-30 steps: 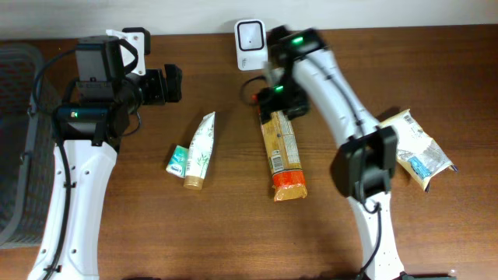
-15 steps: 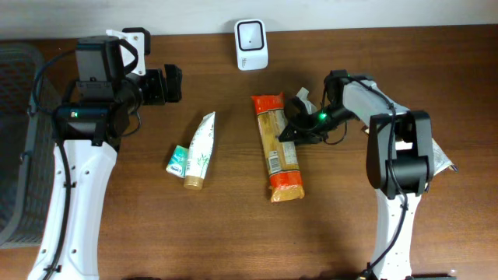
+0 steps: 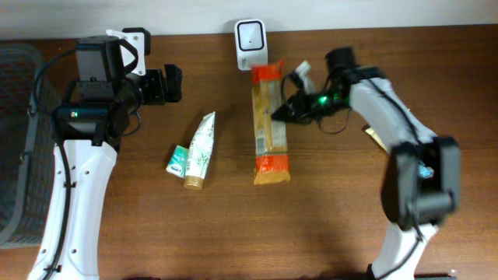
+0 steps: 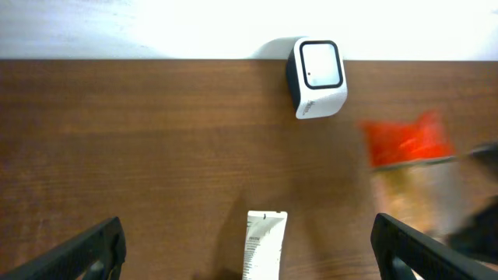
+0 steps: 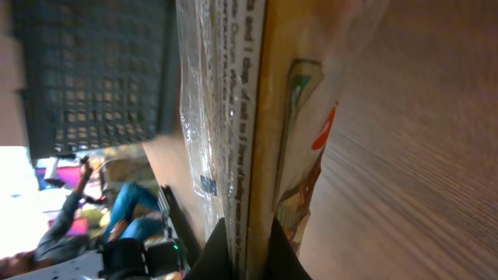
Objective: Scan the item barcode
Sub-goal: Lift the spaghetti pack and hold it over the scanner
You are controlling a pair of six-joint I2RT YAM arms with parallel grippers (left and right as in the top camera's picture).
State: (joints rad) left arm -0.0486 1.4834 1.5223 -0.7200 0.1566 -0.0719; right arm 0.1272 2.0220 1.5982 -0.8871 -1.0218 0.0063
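Your right gripper [image 3: 289, 111] pinches only the pasta packet's [image 3: 270, 128] thin edge, your left gripper [image 3: 167, 84] gaping idle, so the film may slip and swing off the barcode scanner [image 3: 250, 34].

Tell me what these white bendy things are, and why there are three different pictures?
They are two robot arms at a wooden table. Each arm ends in a pinching tool. One picture looks down from above. The other two come from little cameras on the arms' wrists.

On the table lie a toothpaste tube and a small green item beside it. A dark basket stands at the left. The white box at the back is probably the barcode scanner.

The right tool is shut, pinching the edge of a long orange-ended packet close to that white box. The left tool is open and holds nothing.
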